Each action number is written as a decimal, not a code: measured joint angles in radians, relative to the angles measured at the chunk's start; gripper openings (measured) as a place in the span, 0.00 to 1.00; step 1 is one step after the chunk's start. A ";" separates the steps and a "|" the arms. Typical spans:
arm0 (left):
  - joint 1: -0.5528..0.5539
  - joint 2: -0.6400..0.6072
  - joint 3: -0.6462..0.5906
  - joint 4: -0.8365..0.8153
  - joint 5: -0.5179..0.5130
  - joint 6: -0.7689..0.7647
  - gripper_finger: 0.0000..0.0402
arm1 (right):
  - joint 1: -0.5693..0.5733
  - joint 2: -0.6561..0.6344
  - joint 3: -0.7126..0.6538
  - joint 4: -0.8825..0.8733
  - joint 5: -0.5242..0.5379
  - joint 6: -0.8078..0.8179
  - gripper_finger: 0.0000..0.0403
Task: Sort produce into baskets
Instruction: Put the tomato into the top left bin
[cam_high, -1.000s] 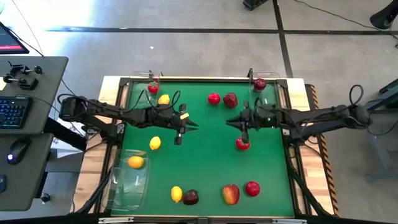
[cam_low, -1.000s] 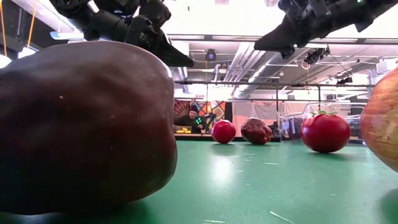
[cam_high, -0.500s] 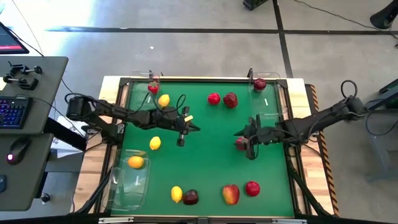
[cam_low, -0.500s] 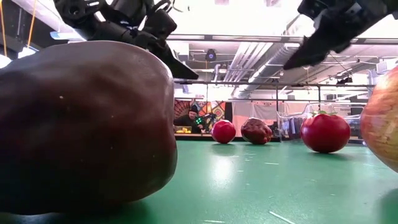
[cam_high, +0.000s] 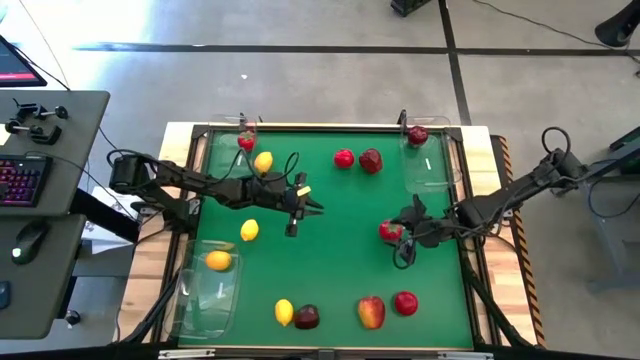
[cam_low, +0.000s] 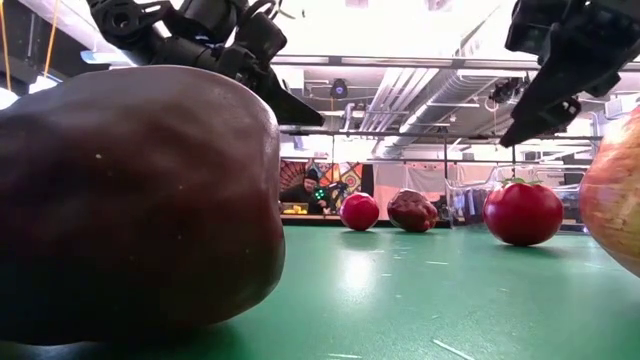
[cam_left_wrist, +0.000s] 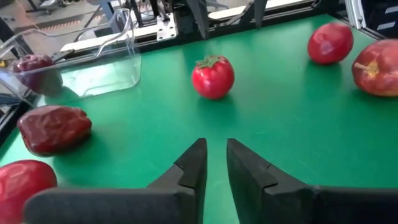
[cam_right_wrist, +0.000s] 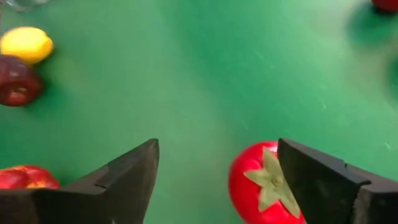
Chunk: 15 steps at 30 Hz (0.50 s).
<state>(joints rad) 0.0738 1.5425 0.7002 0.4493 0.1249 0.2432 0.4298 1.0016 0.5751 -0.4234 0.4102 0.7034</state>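
Observation:
A small red tomato-like fruit (cam_high: 389, 231) with a green stalk sits on the green mat right of the middle. My right gripper (cam_right_wrist: 217, 149) hangs open just above it, one finger on either side, touching nothing; the fruit (cam_right_wrist: 264, 184) lies nearer one finger. My left gripper (cam_left_wrist: 215, 163) hovers over the mat's middle, empty and all but shut, with only a slit between its fingers. Three clear baskets stand at the far left (cam_high: 222, 155), far right (cam_high: 428, 165) and near left (cam_high: 205, 295). The first holds a red fruit, the second a dark red fruit, the third a lemon.
Loose on the mat are lemons (cam_high: 263, 161) (cam_high: 249, 230) (cam_high: 284, 312) and two red fruits (cam_high: 344, 158) (cam_high: 371, 160) at the far side. A dark apple (cam_high: 307, 317), a red-yellow apple (cam_high: 371, 312) and a red fruit (cam_high: 405, 302) lie near the front edge.
My right gripper has gone toward the table's near edge and down over the red tomato-like fruit, tipping its fingers downward, and has opened wide. The fruit has stayed where it was.

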 joint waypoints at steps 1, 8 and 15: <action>0.000 0.000 0.000 0.000 0.000 -0.007 0.15 | 0.000 0.000 0.000 -0.014 0.000 0.007 0.81; 0.000 0.000 0.000 0.007 0.000 -0.032 0.27 | 0.000 0.000 0.000 -0.067 0.005 0.033 0.86; 0.000 0.000 0.000 0.006 0.000 -0.032 0.33 | 0.046 0.012 0.005 -0.062 -0.064 0.028 0.87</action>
<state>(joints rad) 0.0738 1.5425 0.7006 0.4553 0.1249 0.2114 0.4762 1.0133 0.5804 -0.4855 0.3463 0.7319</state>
